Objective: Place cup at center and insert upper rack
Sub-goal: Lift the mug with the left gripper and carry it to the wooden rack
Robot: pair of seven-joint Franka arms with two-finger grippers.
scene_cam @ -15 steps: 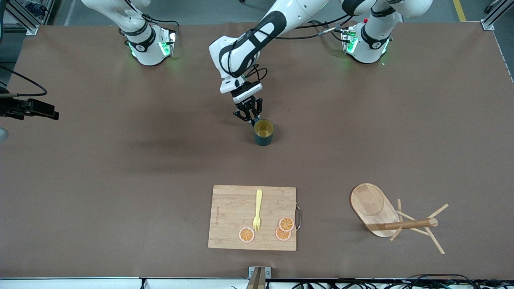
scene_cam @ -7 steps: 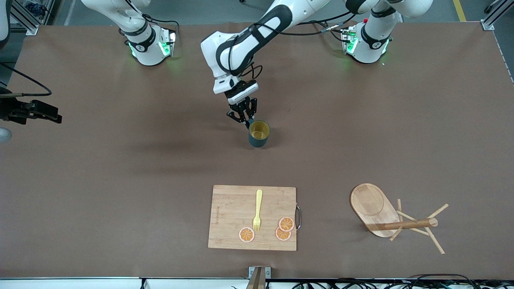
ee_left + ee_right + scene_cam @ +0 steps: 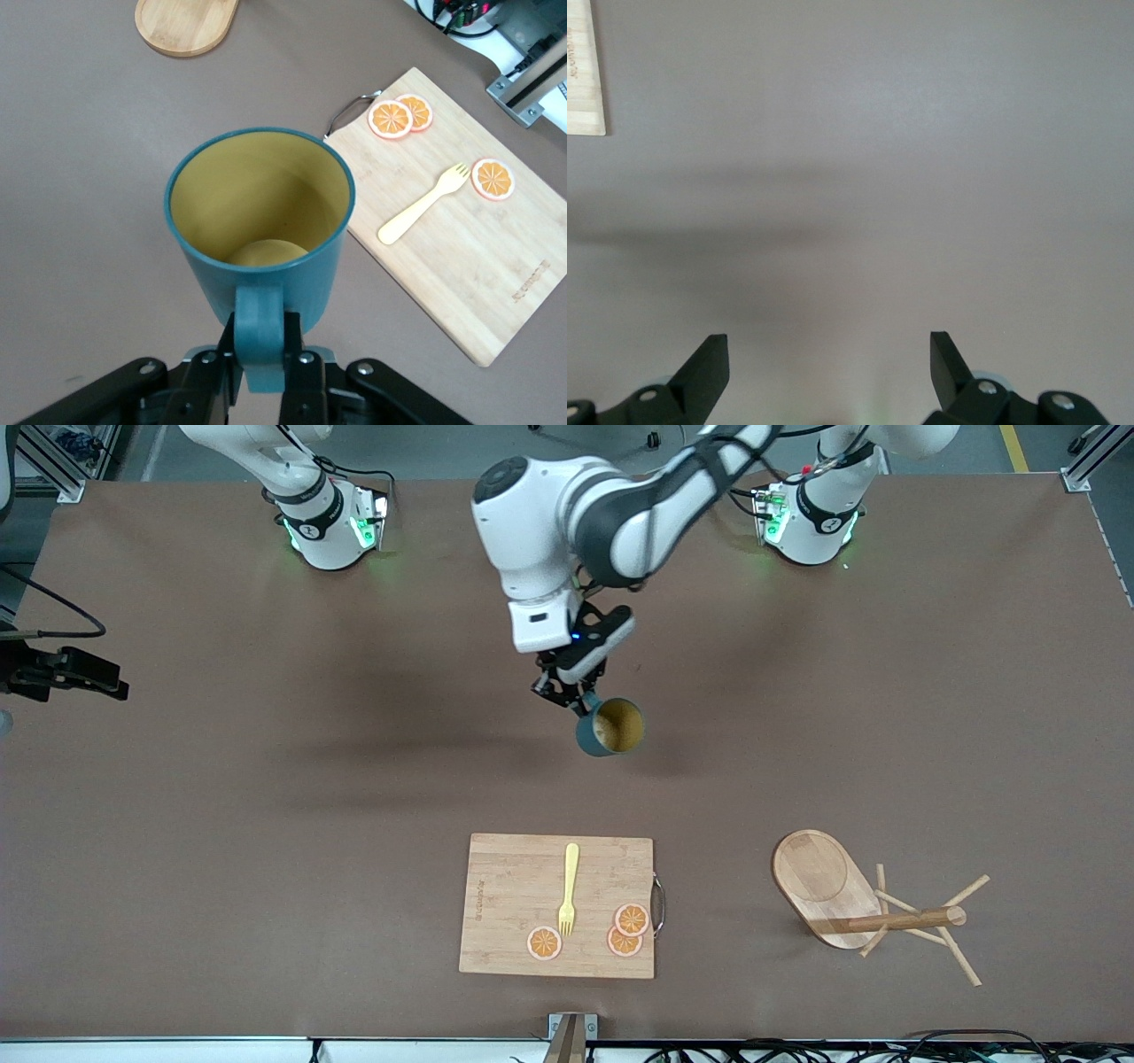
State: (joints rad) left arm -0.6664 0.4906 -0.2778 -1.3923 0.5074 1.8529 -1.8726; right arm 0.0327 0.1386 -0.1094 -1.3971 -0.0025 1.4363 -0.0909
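The dark teal cup (image 3: 609, 728) with its mustard-yellow inside hangs tilted over the middle of the table. My left gripper (image 3: 567, 695) is shut on its loop handle. In the left wrist view the cup (image 3: 257, 221) sits just ahead of my left gripper (image 3: 261, 341), the fingers clamped on both sides of the handle. The wooden mug tree (image 3: 850, 908) stands upright near the front camera, toward the left arm's end of the table. Its oval base (image 3: 186, 22) shows in the left wrist view. My right gripper (image 3: 828, 350) is open and empty over bare table.
A rectangular bamboo cutting board (image 3: 496, 886) lies near the front camera at mid-table, with a yellow fork (image 3: 568, 887) and three orange slices (image 3: 632, 919) on it. The board (image 3: 478, 283) also shows in the left wrist view. A corner of it (image 3: 585, 80) shows in the right wrist view.
My left gripper has turned at the wrist, and the cup has gone from upright to tilted and shifted a little toward the left arm's end. The mug tree and board have not moved.
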